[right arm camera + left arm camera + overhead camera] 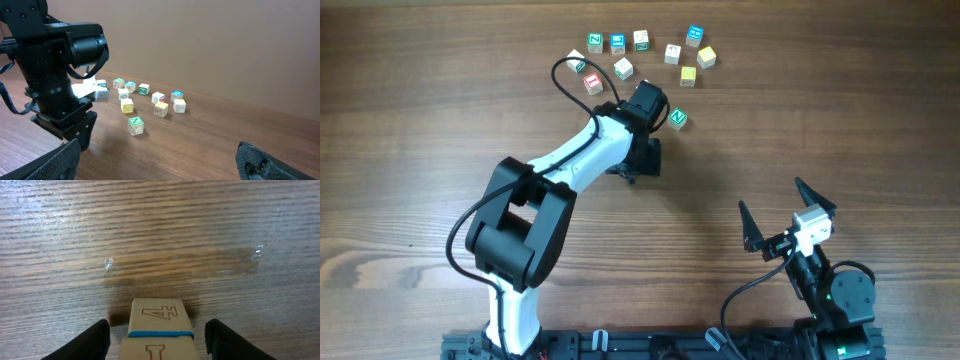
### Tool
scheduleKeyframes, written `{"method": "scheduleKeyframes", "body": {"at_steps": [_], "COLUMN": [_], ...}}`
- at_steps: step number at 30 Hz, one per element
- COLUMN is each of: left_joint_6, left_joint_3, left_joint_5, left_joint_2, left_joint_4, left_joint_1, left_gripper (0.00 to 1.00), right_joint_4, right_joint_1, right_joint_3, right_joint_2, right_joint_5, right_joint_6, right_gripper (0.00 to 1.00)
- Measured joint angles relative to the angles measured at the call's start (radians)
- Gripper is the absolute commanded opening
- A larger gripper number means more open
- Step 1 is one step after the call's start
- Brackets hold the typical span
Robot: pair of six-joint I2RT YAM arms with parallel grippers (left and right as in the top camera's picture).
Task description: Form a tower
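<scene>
Left wrist view: the left gripper [157, 323] stands with its jaws apart, one finger [92, 342] on either side of the tower [160, 311] and a clear gap at each side, so nothing is clamped. The tower shows a pale wooden face marked "4", a blue band below it and a second lettered face cut off by the frame edge. Whether this is one cube or two stacked cannot be told, and the left arm hides the spot from overhead. The reference point is the green N cube [678, 118]. The tower and left gripper are just beside it, on the side toward the robot. Some ten loose cubes [641, 40] lie scattered beyond it, on the side away from the robot, all single and none stacked. The right gripper [769, 194] is well apart from the N cube, back near the robot's base, jaws wide and empty above the bare tabletop [840, 100]. Assessment: the task is at an early stage. Only the start of the column is in place, and nearly all the cubes, including the N cube, have yet to be added.
</scene>
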Motion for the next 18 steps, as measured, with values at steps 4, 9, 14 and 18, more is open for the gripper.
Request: {"method": "scheduleKeyframes", "body": {"at_steps": [4, 9, 14, 18], "left_joint_6": [-0.012, -0.014, -0.016, -0.018], "left_joint_3": [0.000, 0.000, 0.000, 0.000], "left_joint_5": [-0.039, -0.053, -0.060, -0.061], "left_joint_2": [0.001, 0.001, 0.002, 0.002], "left_joint_4": [0.038, 0.039, 0.039, 0.039], "left_joint_1": [0.000, -0.001, -0.001, -0.001], "left_gripper": [0.33, 0.38, 0.60, 0.24], "right_joint_4": [0.000, 0.000, 0.000, 0.000], "right_joint_1": [0.000, 0.000, 0.000, 0.000], "right_joint_3": [0.000, 0.000, 0.000, 0.000], "right_joint_2": [0.000, 0.000, 0.000, 0.000], "right_joint_5": [0.000, 0.000, 0.000, 0.000], "right_joint_6": [0.000, 0.000, 0.000, 0.000], "right_gripper": [1.00, 1.00, 1.00, 1.00]}}
